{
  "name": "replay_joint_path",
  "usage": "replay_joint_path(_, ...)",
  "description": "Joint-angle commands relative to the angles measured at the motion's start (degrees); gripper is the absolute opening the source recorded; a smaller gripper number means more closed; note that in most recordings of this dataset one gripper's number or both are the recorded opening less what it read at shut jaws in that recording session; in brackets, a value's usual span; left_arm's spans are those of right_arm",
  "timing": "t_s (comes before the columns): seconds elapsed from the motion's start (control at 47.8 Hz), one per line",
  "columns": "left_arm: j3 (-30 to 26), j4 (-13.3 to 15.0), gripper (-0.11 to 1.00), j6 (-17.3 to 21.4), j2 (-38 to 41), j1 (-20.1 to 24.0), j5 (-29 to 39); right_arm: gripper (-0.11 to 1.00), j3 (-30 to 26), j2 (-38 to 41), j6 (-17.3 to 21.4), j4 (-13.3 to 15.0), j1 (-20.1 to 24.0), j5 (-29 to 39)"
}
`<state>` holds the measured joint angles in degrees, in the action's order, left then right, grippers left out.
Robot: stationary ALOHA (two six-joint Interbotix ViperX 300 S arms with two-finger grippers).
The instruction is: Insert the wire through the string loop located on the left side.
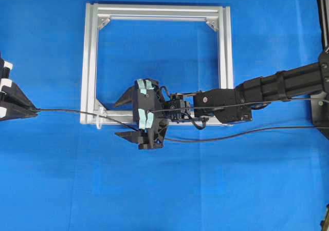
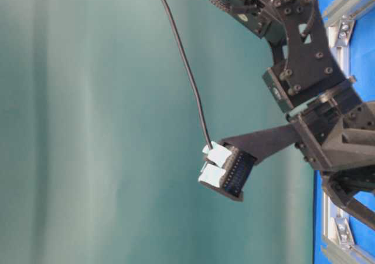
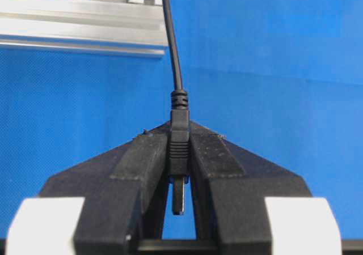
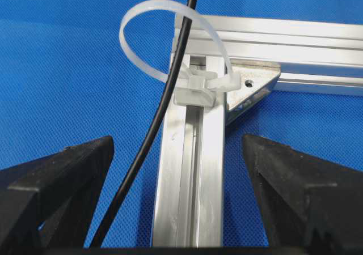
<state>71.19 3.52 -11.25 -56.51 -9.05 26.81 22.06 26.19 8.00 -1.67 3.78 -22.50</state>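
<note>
Threading looks done. In the right wrist view the wire (image 4: pixel 148 135) runs up through the cable-tie loop (image 4: pixel 170 45), which arches white off the near-left corner of the aluminium frame (image 4: pixel 195 170). In the overhead view the wire crosses that corner at the loop (image 1: pixel 99 111) and carries on left to the left hand (image 1: pixel 32 109), well outside the frame's left side.

Left hand (image 3: pixel 178 170): clamped on the plug end of the wire, jaws pinched narrow against the moulded plug body, metal tip poking out between them toward the camera. The table-level view shows a cable (image 2: pixel 186 70) leading into the taped camera mount on an arm's wrist, held up off the desk.

Right hand (image 1: pixel 134 114): wide, holding nothing, 2 fingers spread either side of the frame's near rail just right of the loop, wire passing between them without a grip.

Rest of the wire (image 1: pixel 241 133) trails right across the blue desk (image 1: pixel 205 190) under the right arm.

Left to do, as a judgement: maybe pull more slack through, then let go and back both arms off. Main goal appears met.
</note>
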Motion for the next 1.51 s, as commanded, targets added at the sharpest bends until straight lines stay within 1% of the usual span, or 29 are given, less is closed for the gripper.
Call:
replay_joint_path(0.0, -0.79, -0.09, 0.11, -0.09, 0.26, -0.18, -0.18, 0.92, -0.7, -2.29, -0.09, 0.09, 0.09, -0.35)
replay_joint_path(0.063, -0.79, -0.09, 0.27, -0.09, 0.26, -0.18, -0.18, 0.92, -0.7, -2.37, -0.09, 0.09, 0.09, -0.44)
replay_joint_path(0.126, -0.79, -0.18, 0.47, -0.09, 0.26, -0.18, -0.18, 0.92, -0.53, -2.81, -0.09, 0.09, 0.09, -0.35)
replay_joint_path(0.147, -0.79, -0.09, 0.55, -0.09, 0.26, -0.18, -0.09, 0.92, -0.44, -2.99, -0.09, 0.09, 0.09, -0.26)
replay_joint_path(0.209, -0.79, -0.09, 0.73, 0.0, 0.18, -0.09, -0.18, 0.92, -0.26, -3.96, -0.09, 0.09, 0.09, -0.18)
replay_joint_path(0.23, -0.79, -0.09, 0.73, 0.0, 0.26, -0.09, -0.18, 0.92, -0.18, -4.22, -0.09, 0.09, 0.09, -0.18)
replay_joint_path(0.314, -0.79, -0.18, 0.66, 0.26, 0.0, 0.09, -0.18, 0.92, 0.26, -5.54, -0.09, 0.09, 0.09, -0.09)
replay_joint_path(0.419, -1.14, -0.18, 0.62, 0.62, -0.97, 0.18, -0.62, 0.92, 0.79, -7.21, -0.18, 0.18, 0.09, 0.18)
replay_joint_path(0.524, -1.32, -0.18, 0.62, 0.7, -2.9, 0.26, -2.02, 0.92, 1.14, -9.14, -0.18, 0.09, 0.09, 1.14)
replay_joint_path(0.712, -1.93, -0.26, 0.62, 0.7, -5.98, 0.26, -4.83, 0.92, 1.41, -13.8, -0.18, 0.18, 0.09, 4.83)
replay_joint_path(0.859, -2.02, -0.44, 0.62, 0.7, -6.42, 0.26, -6.15, 0.92, 1.67, -16.7, -0.18, 0.09, 0.09, 6.5)
replay_joint_path(1.026, -2.02, -0.44, 0.62, 0.79, -6.42, 0.26, -9.32, 0.92, 2.2, -19.78, -0.18, 0.09, 0.09, 7.91)
replay_joint_path(1.173, -2.02, -0.44, 0.62, 1.05, -6.33, 0.26, -11.69, 0.92, 2.9, -21.01, -0.18, 0.18, 0.09, 8.17)
replay_joint_path(1.382, -1.93, -0.53, 0.61, 3.34, -6.15, 0.26, -12.04, 0.92, 3.16, -21.18, -0.18, 0.18, 0.09, 8.17)
replay_joint_path(1.487, -1.76, -0.44, 0.61, 3.52, -6.15, 0.26, -12.22, 0.92, 3.16, -21.09, -0.18, 0.18, 0.09, 8.17)
